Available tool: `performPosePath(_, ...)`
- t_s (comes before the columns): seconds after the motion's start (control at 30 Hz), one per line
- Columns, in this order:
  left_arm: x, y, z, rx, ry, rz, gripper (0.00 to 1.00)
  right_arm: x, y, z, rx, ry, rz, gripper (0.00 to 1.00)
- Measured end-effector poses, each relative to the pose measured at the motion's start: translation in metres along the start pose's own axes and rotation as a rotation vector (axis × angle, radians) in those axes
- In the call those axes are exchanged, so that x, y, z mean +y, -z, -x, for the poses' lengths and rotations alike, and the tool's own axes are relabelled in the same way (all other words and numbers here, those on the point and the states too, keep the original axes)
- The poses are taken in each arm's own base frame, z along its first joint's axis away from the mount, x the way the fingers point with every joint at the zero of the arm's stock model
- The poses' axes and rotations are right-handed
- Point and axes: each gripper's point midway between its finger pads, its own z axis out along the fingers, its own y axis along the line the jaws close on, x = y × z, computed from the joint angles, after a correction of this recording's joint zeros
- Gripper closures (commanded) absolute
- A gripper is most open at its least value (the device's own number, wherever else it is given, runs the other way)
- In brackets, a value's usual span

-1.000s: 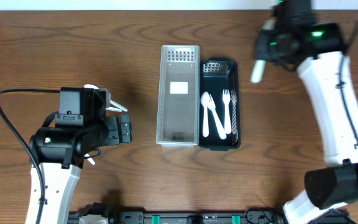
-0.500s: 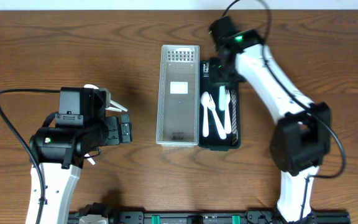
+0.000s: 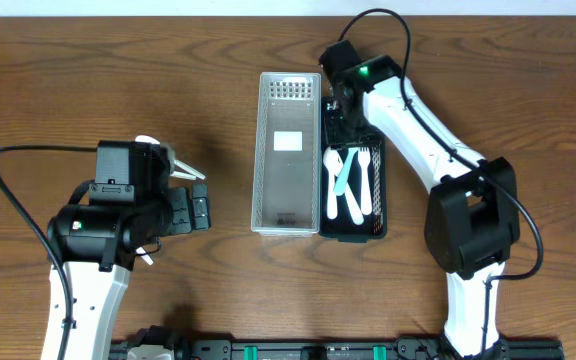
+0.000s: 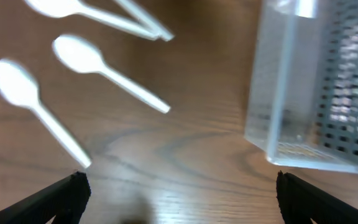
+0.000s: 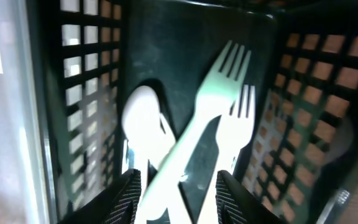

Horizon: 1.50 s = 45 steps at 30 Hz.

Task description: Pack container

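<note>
The brown wooden worktop (image 3: 88, 60) carries all. The right arm (image 3: 418, 120) reaches from the near right side over to the far middle. The left arm (image 3: 98, 230) stands at the left, with its wrist turned toward the middle.

In the middle lies a long clear container (image 3: 288, 190), with only a pale label showing on its floor. Touching its right side, parallel to it, is a black basket (image 3: 376, 215) with lattice walls, a little shorter.

The right pincer (image 5: 176, 186) hangs over the far end of the black basket and looks down into it. Its 2 fingers are spread, and the handle of a pale green fork (image 3: 346, 178) passes between them; the view is blurred there, so I cannot tell if a finger touches the handle. The left pincer (image 4: 179, 196) hovers high over the worktop, left of the clear container. Its fingers are wide apart with nothing between them.

The pale green fork lies inside the black basket, diagonal on top of the other cutlery, its tines toward the far end. Under it there are a white spoon (image 5: 143, 118) on the left and a white fork (image 5: 244, 124) on the right.

On the worktop in front of the left pincer lie 3 loose spoons (image 4: 107, 74), white, apart from each other and well apart from the clear container. More white cutlery shows at the top edge of the left wrist view.
</note>
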Motion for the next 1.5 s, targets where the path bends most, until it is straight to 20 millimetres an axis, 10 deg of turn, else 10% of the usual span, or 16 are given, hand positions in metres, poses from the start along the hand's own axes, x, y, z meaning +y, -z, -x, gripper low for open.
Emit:
performPosePath(0.17, 0.031, 0.018, -0.005, 0.009, 0.118, 0.178, 0.02, -0.032, 0.030, 0.015, -0.069, -0.058, 0.018, 0.54)
performPosePath(0.37, 0.074, 0.055, 0.018, -0.130, 0.384, 0.309, 0.02, -0.091, 0.118, 0.027, -0.268, -0.154, 0.043, 0.41)
performPosePath(0.57, 0.124, 0.044, 0.016, -0.150, 0.657, 0.412, 0.02, -0.141, 0.190, 0.006, -0.404, -0.235, 0.034, 0.40)
performPosePath(1.07, 0.162, -0.102, -0.028, 0.141, 0.743, 0.386, 0.02, -0.158, 0.195, -0.016, -0.357, -0.231, 0.010, 0.40)
performPosePath(1.5, 0.171, -0.148, -0.044, 0.216, 0.765, 0.358, 0.02, -0.158, 0.194, -0.019, -0.345, -0.227, 0.009, 0.40)
